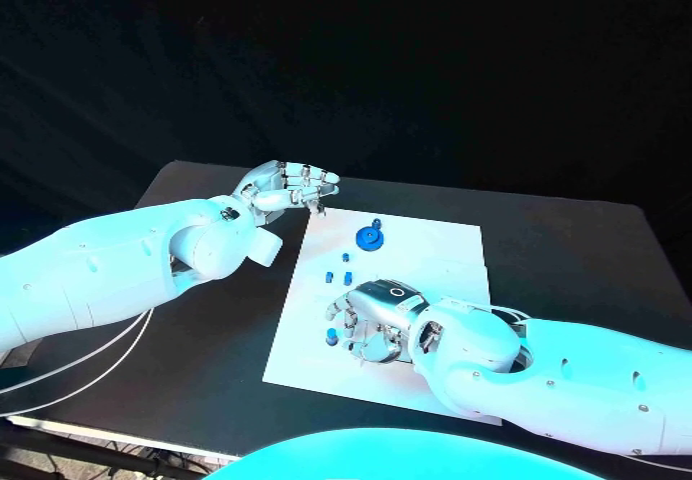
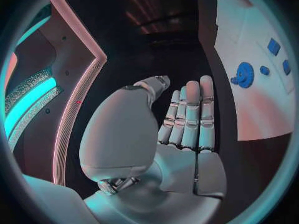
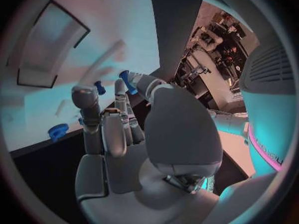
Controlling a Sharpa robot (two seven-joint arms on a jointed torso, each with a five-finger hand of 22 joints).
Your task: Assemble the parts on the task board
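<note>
Black table, white task board at centre, long side running away from the robot

Left hand: off the board, over the table just beside the board's far left corner; fingers nearly straight, side by side; nothing visible in the grasp. Left wrist view: same hand with fingers straight and side by side, thumb alongside, palm bare; holding nothing, released

Right hand: over the near left part of the board, palm down, fingers bent toward the surface. Right wrist view: hand with a small blue part at the tips of thumb and one finger, but only in line with them, on the board below; nothing held. Second small blue part just beyond the fingertips, on the board

Parts on the board, head view:
- blue gear, round, toothed, in the far half, well apart from both hands; also in the left wrist view and the right wrist view
- small blue pegs in a loose cluster between gear and right hand, near the hand's fingertips
- dark blue piece at the board's left edge, just beside the right hand

White cables across the table under the left arm
</note>
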